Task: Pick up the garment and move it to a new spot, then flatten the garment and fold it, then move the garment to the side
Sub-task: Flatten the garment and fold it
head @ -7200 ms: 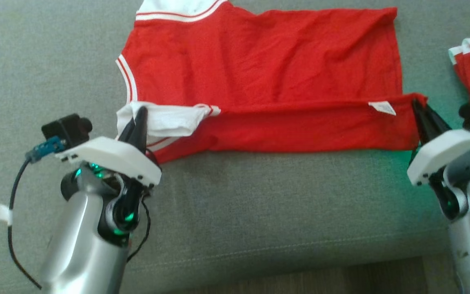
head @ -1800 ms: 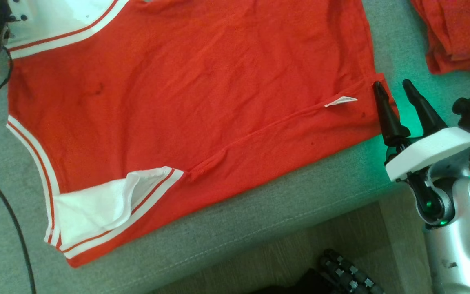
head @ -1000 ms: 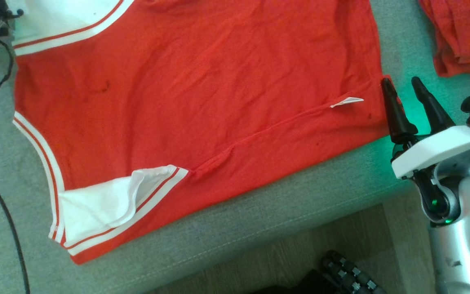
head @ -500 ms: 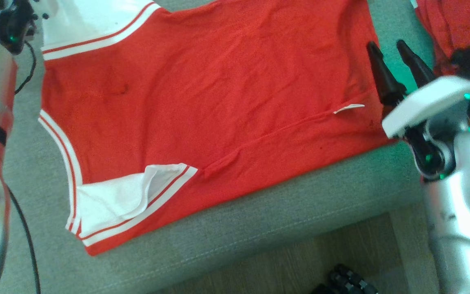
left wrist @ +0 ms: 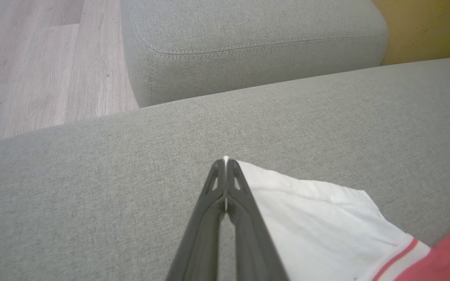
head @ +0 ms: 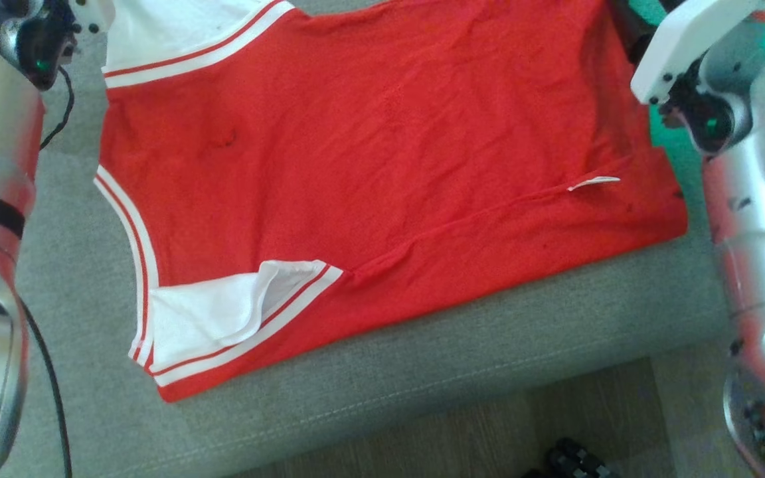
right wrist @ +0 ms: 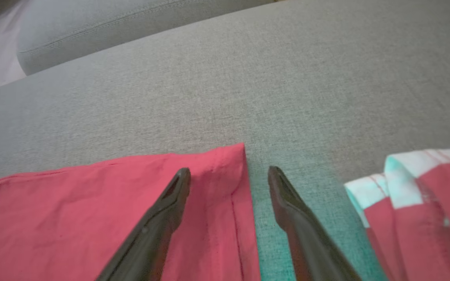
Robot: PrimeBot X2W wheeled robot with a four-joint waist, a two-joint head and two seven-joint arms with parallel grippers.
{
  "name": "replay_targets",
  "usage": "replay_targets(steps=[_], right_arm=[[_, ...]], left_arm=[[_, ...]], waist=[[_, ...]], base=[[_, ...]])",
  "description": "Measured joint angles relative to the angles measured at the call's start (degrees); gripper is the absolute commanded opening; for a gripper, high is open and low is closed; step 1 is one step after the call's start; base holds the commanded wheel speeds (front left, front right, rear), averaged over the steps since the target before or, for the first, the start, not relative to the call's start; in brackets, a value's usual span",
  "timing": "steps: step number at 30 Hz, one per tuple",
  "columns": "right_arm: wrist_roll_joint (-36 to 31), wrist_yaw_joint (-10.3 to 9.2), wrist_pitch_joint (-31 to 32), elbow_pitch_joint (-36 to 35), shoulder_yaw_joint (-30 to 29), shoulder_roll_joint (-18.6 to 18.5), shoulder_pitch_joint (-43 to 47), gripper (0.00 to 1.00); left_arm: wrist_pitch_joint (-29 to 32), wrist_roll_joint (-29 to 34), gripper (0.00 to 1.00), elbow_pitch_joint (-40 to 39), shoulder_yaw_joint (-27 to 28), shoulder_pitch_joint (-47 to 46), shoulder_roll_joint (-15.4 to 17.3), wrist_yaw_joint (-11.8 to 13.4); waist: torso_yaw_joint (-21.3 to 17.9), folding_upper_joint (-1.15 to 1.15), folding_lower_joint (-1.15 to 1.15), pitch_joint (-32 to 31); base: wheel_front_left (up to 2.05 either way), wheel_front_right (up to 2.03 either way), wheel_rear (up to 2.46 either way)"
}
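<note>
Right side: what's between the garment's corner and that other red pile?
Bare grey cushion, tinted green, with one finger of the open right gripper over it; the other finger is over the garment. Seen in the right wrist view.

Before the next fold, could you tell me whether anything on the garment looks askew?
The near white sleeve of the garment is curled back on itself, and a white label pokes out by the fold.

Head cam above, wrists low, garment (head: 382, 153) shared
</note>
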Motion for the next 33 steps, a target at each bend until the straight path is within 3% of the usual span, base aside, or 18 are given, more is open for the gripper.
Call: replay_targets(steps=[5, 8, 10, 14, 15, 16, 21, 33], right_arm=[[-2.71, 0.0, -0.66, 8.28, -1.96, 0.01, -4.99, 1.0], [-3.88, 0.0, -1.34, 12.22, -2.69, -0.01, -7.43, 0.8], [-4.48, 0.0, -1.91, 14.45, -2.89, 0.0, -8.94, 0.73], [-5.48, 0.0, -2.89, 18.14, -3.31, 0.0, -11.38, 0.31], [-5.65, 0.0, -3.16, 18.92, -3.37, 0.0, -11.78, 0.09], [-5.95, 0.0, -3.61, 19.59, -3.39, -0.01, -12.1, 0.0], [-6.43, 0.0, -5.27, 21.81, -3.42, -0.03, -13.11, 0.0], [-5.67, 0.0, -15.79, 23.06, -3.5, -1.82, -17.5, 0.0]], left_arm=[[0.01, -0.27, 0.0, -0.04, -0.84, -0.07, -0.08, -0.01], [0.09, -0.49, 0.0, -0.08, -1.72, -0.15, -0.13, -0.02], [0.1, -0.74, 0.0, -0.18, -1.93, -0.24, -0.18, -0.31], [0.58, -1.31, 0.0, -0.22, -2.32, -0.4, -0.18, -0.36], [0.58, -1.34, 0.0, -0.22, -2.46, -0.48, -0.18, -0.36], [0.58, -1.38, 0.0, -0.22, -2.6, -0.58, -0.16, -0.36], [0.15, -1.8, 0.0, -0.27, -2.85, -0.99, -0.07, -0.36], [-12.39, -2.82, 0.0, -1.24, -1.6, -4.06, 0.82, 0.11]], waist=[[0.73, 0.0, 0.0, 0.56], [1.14, 0.0, 0.0, 0.84], [1.38, 0.0, 0.0, 1.01], [1.69, 0.0, 0.0, 1.29], [1.76, 0.0, 0.0, 1.36], [1.82, 0.0, 0.0, 1.43], [2.01, 0.0, 0.0, 1.64], [2.46, 0.0, 0.0, 1.88]], base=[[0.0, 0.0, 0.0], [0.0, 0.0, 0.0], [0.0, 0.0, 0.0], [0.0, 0.0, 0.0], [0.0, 0.0, 0.0], [0.0, 0.0, 0.0], [0.0, 0.0, 0.0], [0.0, 0.0, 0.0]])
